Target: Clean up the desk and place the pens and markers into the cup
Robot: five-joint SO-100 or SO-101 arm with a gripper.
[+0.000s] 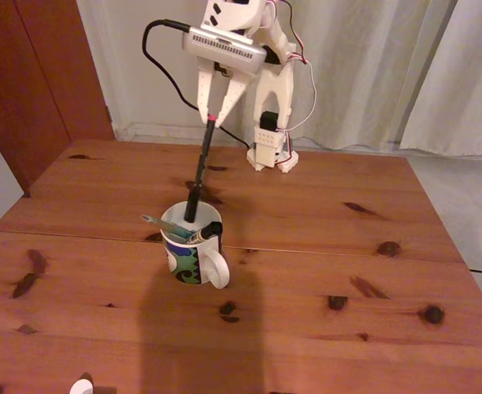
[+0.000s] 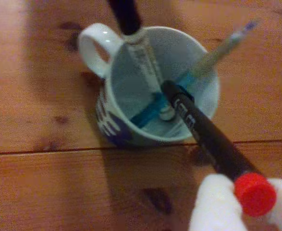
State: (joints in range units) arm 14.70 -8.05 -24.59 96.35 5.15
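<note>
Last pen going into the cup.
My tool pinches the black pen, tip inside the cup; marker and teal pen already in.

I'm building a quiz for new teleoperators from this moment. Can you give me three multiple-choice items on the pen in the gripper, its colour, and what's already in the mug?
1. Where is the lower end of the black pen?
A. flat on the desk
B. inside the mug
C. under the mug's handle

2. What colour is the pen's top end at the gripper?
A. red
B. yellow
C. white

3. What is the state of the mug?
A. tipped over
B. upright, empty
C. upright, holding other pens

Key: 1 B, the pen's tip dips past the rim in the wrist view. 2 A, a red end sits between the fingers. 3 C, the white-barrelled marker and the teal pen lean inside.
</note>
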